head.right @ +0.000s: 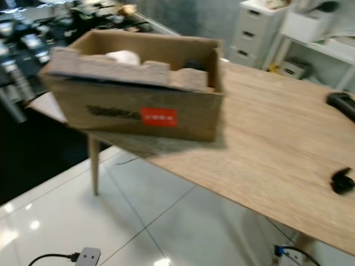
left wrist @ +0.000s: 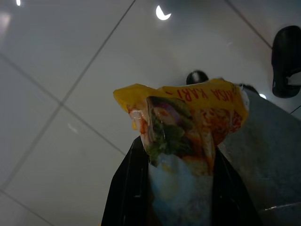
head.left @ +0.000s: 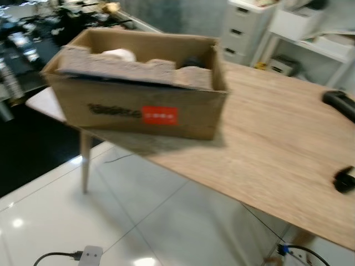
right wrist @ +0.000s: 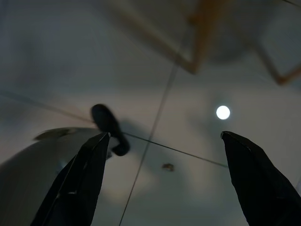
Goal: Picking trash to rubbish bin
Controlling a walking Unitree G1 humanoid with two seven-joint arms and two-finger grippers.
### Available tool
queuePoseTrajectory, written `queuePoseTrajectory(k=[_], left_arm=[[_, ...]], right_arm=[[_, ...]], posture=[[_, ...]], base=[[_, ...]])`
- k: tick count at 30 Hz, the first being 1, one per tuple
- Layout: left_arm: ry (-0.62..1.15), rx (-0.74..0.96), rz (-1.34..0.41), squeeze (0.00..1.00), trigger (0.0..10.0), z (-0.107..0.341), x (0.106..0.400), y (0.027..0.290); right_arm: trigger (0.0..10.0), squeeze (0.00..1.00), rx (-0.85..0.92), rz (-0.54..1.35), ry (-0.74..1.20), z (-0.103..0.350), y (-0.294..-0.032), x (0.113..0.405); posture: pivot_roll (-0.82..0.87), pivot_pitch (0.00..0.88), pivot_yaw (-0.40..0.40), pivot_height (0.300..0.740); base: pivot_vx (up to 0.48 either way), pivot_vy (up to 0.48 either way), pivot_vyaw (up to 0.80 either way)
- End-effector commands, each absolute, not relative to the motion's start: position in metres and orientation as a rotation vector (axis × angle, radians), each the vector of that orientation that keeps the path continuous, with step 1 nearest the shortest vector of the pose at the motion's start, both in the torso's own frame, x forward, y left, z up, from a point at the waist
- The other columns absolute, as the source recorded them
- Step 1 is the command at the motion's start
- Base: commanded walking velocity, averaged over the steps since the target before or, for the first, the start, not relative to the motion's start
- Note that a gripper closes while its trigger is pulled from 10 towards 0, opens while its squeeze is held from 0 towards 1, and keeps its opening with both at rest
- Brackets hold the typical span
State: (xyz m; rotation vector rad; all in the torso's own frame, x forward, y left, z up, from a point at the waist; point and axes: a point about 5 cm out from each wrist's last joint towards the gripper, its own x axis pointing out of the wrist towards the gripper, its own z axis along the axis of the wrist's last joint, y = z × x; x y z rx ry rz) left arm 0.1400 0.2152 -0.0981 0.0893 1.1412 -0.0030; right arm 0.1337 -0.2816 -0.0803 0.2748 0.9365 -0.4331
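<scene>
1. A light wooden table point(head.left: 277, 138) runs from the upper left to the lower right of the head views.
2. An open cardboard box point(head.left: 138, 88) with a red label sits on its left end.
3. Two small black objects point(head.left: 344, 180) lie near the right edge.
4. White tiled floor point(head.left: 111, 221) lies below, with a cabled part of the robot's left arm above it at the bottom left.

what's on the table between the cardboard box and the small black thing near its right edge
Bare wood: in the eye views nothing lies between the cardboard box and the small black object on the table.

Left gripper point(left wrist: 181, 188) pointing down at floor, fingers clamped on snack wrapper point(left wrist: 183, 117). Right gripper point(right wrist: 164, 179) fingers spread wide, aimed floorward.
</scene>
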Motion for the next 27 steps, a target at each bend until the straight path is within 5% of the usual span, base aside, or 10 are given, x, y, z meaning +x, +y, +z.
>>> queuePoseTrajectory(k=[1, 7, 10, 13, 22, 27], left_arm=[[1.156, 0.076, 0.031, 0.00, 10.0, -0.100, 0.134, 0.218], [1.049, 0.055, 0.180, 0.00, 10.0, -0.085, 0.157, 0.244], [0.886, 0.025, 0.414, 0.00, 10.0, -0.058, 0.181, 0.288], [0.846, 0.019, 0.477, 0.00, 10.0, -0.051, 0.185, 0.299], [0.448, -0.087, 0.922, 0.00, 10.0, 0.025, 0.202, 0.391], [0.349, -0.113, 0.976, 0.00, 10.0, 0.044, 0.205, 0.406]], right_arm=[[10.0, 0.00, 0.295, -0.482, 0.955, -0.083, -0.284, 0.124], [10.0, 0.00, 0.277, -0.715, 0.947, -0.076, -0.317, 0.102], [10.0, 0.00, 0.215, -0.922, 0.890, -0.059, -0.355, 0.087], [10.0, 0.00, 0.200, -0.967, 0.874, -0.054, -0.364, 0.084], [10.0, 0.00, 0.048, -1.254, 0.697, -0.001, -0.430, 0.073], [10.0, 0.00, -0.014, -1.333, 0.658, 0.015, -0.445, 0.070]], posture=[[-0.03, 0.090, -0.008, 0.740], [-0.04, 0.088, -0.015, 0.740], [-0.04, 0.085, -0.016, 0.740], [-0.05, 0.086, -0.014, 0.740], [-0.05, 0.091, -0.010, 0.740], [-0.04, 0.093, -0.011, 0.740]], base=[[0.000, 0.000, 0.00], [0.000, 0.000, 0.00], [0.000, 0.000, 0.00], [0.000, 0.000, 0.00], [0.000, 0.000, 0.00], [0.000, 0.000, 0.00]])
